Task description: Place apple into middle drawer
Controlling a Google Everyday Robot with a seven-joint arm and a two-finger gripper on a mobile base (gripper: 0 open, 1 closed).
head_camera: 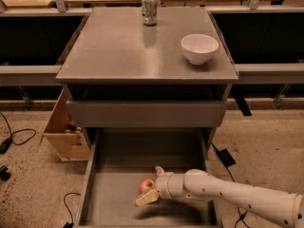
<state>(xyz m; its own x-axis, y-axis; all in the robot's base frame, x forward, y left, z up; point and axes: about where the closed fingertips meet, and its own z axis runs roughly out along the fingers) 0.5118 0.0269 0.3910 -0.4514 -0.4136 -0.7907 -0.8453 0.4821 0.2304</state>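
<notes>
Currently: apple point(146, 185), light, firm, smooth, apt to roll, at 6 o'clock in the drawer point(118, 151); gripper point(152, 185) fingers spread astride it; best held across its widest part.

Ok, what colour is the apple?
Red-orange, camera view; the apple lies by the pincer in the middle drawer.

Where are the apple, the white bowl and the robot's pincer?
apple point(146, 184), camera view, its red skin, in the drawer point(109, 194)
white bowl point(199, 48), camera view, its outer wall, on the cabinet top point(118, 46)
pincer point(149, 187), camera view, its middle, at the apple
</notes>
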